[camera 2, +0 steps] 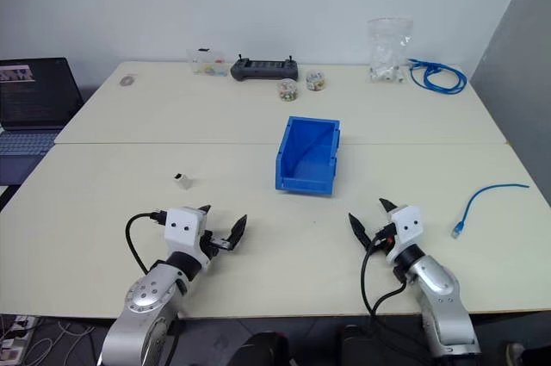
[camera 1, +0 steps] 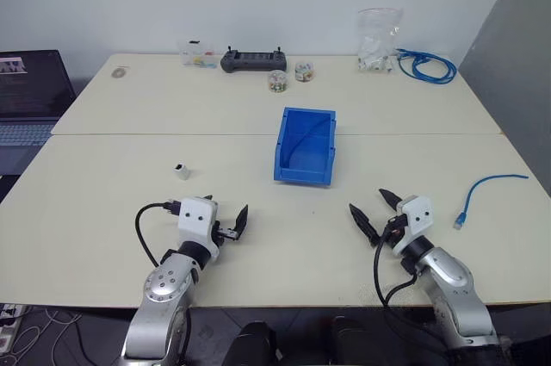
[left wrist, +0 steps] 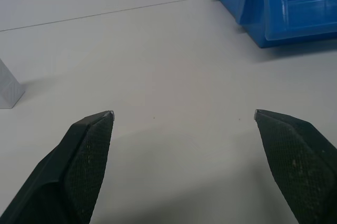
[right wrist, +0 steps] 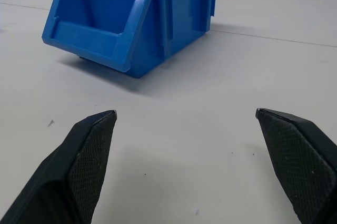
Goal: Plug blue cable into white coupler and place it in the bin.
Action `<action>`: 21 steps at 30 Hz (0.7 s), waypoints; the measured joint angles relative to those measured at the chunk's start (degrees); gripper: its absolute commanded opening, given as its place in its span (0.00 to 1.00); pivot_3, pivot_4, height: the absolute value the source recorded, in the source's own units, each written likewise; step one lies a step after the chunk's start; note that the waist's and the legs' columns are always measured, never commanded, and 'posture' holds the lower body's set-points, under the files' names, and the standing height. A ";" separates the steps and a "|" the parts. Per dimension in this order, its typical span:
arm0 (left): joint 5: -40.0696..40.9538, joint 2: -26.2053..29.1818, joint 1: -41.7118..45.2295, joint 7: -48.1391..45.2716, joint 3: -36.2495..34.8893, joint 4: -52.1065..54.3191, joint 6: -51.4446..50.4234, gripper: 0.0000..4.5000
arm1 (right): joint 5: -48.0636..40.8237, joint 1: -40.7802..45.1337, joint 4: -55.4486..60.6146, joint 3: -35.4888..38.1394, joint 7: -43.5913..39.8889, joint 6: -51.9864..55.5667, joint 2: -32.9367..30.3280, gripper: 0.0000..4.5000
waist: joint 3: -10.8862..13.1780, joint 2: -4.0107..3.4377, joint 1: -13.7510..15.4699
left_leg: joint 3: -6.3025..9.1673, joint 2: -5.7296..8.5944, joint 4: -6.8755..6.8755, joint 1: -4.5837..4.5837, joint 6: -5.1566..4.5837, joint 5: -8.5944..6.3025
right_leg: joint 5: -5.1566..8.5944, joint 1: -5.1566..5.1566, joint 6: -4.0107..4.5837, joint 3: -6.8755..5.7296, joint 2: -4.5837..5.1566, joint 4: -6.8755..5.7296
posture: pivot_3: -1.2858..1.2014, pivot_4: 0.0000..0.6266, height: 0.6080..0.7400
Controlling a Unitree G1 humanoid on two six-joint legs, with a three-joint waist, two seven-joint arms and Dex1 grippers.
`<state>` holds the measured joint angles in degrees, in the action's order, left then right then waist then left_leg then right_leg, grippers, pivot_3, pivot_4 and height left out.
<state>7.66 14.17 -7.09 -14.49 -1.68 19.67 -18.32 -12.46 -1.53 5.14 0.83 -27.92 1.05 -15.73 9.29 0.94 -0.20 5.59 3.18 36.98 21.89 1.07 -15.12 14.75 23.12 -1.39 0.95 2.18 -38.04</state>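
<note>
White coupler (camera 1: 181,170) left-centre of desk (camera 1: 129,138), upright | left end effector (camera 1: 226,222) wide open, empty, near edge | bin (camera 1: 305,146) mid-desk | right end effector (camera 1: 372,208) same | blue cable (camera 1: 486,191) by right edge, grab near plug

light: even, bright room light is falling from above on the table (camera 1: 258,237) | shadows: the bin (right wrist: 131,29) is casting a soft, short shadow at its base | glare: a small highlight is shining on the bin's rim | focus: the fingertips (left wrist: 87,150) are showing crisp texture | blur: none showing
</note>
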 measured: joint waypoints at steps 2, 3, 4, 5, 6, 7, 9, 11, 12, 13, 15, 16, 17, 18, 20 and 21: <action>0.28 -0.30 -0.29 -0.45 0.14 0.05 0.00 1.00 | -0.01 0.01 -0.31 0.00 -0.25 -0.10 -0.06 1.00 | 0.00 0.00 -0.01 | -0.01 0.00 0.00 0.00 0.00 0.00 | 0.00 0.00 0.00 0.01 0.00 0.00 | 0.52 0.24 1.00; 0.28 -0.32 -0.44 -0.69 0.23 0.09 0.00 1.00 | -0.01 0.01 -0.42 0.00 -0.30 -0.10 -0.09 1.00 | 0.00 0.00 -0.01 | -0.01 0.00 0.00 0.00 0.00 0.00 | 0.00 0.00 0.00 0.00 0.00 0.00 | 0.52 0.24 1.00; 0.28 -0.30 -0.68 -0.99 0.27 0.09 0.00 1.00 | -0.01 0.01 -0.47 0.00 -0.32 -0.10 -0.12 1.00 | 0.00 0.00 -0.02 | -0.01 0.00 0.00 0.00 0.00 0.00 | 0.00 0.00 0.00 0.00 0.00 -0.01 | 0.52 0.24 1.00; 0.23 -0.28 -0.90 -1.15 0.39 0.16 -0.13 1.00 | -0.01 0.03 -0.48 0.01 -0.38 -0.10 -0.19 1.00 | 0.00 0.00 -0.02 | 0.00 0.00 0.00 0.00 0.00 0.00 | 0.00 0.00 0.00 -0.01 0.00 -0.01 | 0.52 0.24 1.00; 0.21 -0.28 -0.96 -1.17 0.47 0.19 -0.21 1.00 | -0.01 0.05 -0.49 0.01 -0.41 -0.10 -0.22 1.00 | 0.00 0.00 -0.03 | 0.00 0.00 0.00 0.00 0.00 0.00 | 0.00 0.00 0.00 0.00 0.00 0.00 | 0.52 0.24 1.00; 0.19 -0.28 -1.04 -1.17 0.70 0.25 -0.46 1.00 | -0.01 0.09 -0.49 0.01 -0.46 -0.10 -0.29 1.00 | 0.00 0.00 -0.02 | -0.01 0.00 0.00 0.00 0.00 0.00 | 0.00 0.00 0.00 0.01 0.00 0.00 | 0.52 0.24 1.00; 0.19 -0.28 -1.05 -1.22 0.97 0.31 -1.02 1.00 | -0.02 0.11 -0.49 0.01 -0.52 -0.10 -0.35 1.00 | 0.00 0.00 -0.02 | -0.01 0.00 0.00 0.00 0.00 0.00 | 0.00 0.00 -0.01 0.00 0.00 0.00 | 0.52 0.24 1.00; 0.24 -0.08 -1.05 -1.47 1.06 0.44 -1.21 1.00 | -0.03 0.10 -0.49 0.01 -0.58 -0.10 -0.47 1.00 | 0.00 0.00 -0.03 | 0.00 -0.01 0.00 0.00 0.00 0.00 | 0.00 0.00 0.00 0.00 0.00 -0.01 | 0.52 0.24 1.00; 0.29 0.10 -1.04 -1.74 1.06 0.57 -1.21 1.00 | -0.04 0.09 -0.49 0.01 -0.60 -0.10 -0.50 1.00 | 0.00 0.00 -0.03 | 0.00 0.00 0.00 0.00 0.00 0.00 | 0.00 0.00 0.00 0.00 0.00 -0.01 | 0.52 0.24 1.00; 0.40 0.41 -1.03 -2.35 1.04 0.74 -1.21 1.00 | -0.05 0.06 -0.49 0.02 -0.64 -0.10 -0.54 1.00 | 0.00 0.00 -0.03 | -0.01 0.00 0.00 0.00 0.00 0.00 | 0.00 0.00 0.00 0.00 0.00 -0.01 | 0.52 0.24 1.00; 0.61 1.06 -0.98 -3.03 1.06 0.81 -1.21 1.00 | -0.07 -0.01 -0.48 0.02 -0.75 -0.10 -0.55 1.00 | 0.00 0.00 -0.03 | -0.01 0.00 0.00 0.00 0.00 0.00 | 0.00 0.00 0.00 0.01 0.00 -0.01 | 0.52 0.24 1.00; 0.95 1.55 -0.96 -3.76 1.06 0.81 -1.22 1.00 | -0.08 -0.10 -0.48 0.02 -0.78 -0.10 -0.55 1.00 | 0.00 0.00 -0.03 | -0.01 0.00 0.00 0.00 0.00 0.00 | 0.00 0.00 0.00 0.01 0.00 -0.01 | 0.52 0.24 1.00; 1.51 2.09 -0.87 -4.81 1.07 0.86 -1.36 1.00 | -0.09 -0.18 -0.46 0.02 -0.80 -0.10 -0.56 1.00 | 0.00 0.00 -0.03 | 0.00 0.00 0.00 0.00 0.00 0.00 | 0.00 0.00 0.00 0.00 0.00 0.00 | 0.52 0.24 1.00; 1.67 2.41 -0.77 -5.28 1.12 0.88 -1.46 1.00 | -0.09 -0.20 -0.43 0.03 -0.80 -0.10 -0.57 1.00 | 0.00 0.00 -0.02 | 0.00 0.00 0.00 0.00 0.00 0.00 | 0.00 0.00 0.00 0.00 0.00 -0.01 | 0.52 0.24 1.00; 3.38 3.89 0.11 -8.23 1.40 1.50 -1.68 1.00 | -0.11 -0.27 -0.33 0.07 -0.80 -0.11 -0.58 1.00 | 0.00 0.00 -0.04 | 0.00 0.00 0.00 0.00 0.00 0.00 | 0.00 0.00 0.00 0.00 0.00 0.00 | 0.52 0.24 1.00; 3.87 4.20 0.39 -9.11 1.44 1.97 -1.67 1.00 | -0.11 -0.39 -0.25 0.12 -0.79 -0.14 -0.58 1.00 | 0.00 0.00 -0.04 | -0.01 0.00 0.00 0.00 0.00 0.00 | 0.00 0.00 0.00 0.00 0.00 0.00 | 0.52 0.24 1.00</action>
<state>11.54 18.37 -6.70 -23.60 -0.23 21.64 -19.99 -12.57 -1.92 4.89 0.95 -28.71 0.91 -16.31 9.29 0.93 -0.24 5.58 3.18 36.98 21.89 1.07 -15.12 14.75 23.12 -1.39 0.95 2.18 -38.05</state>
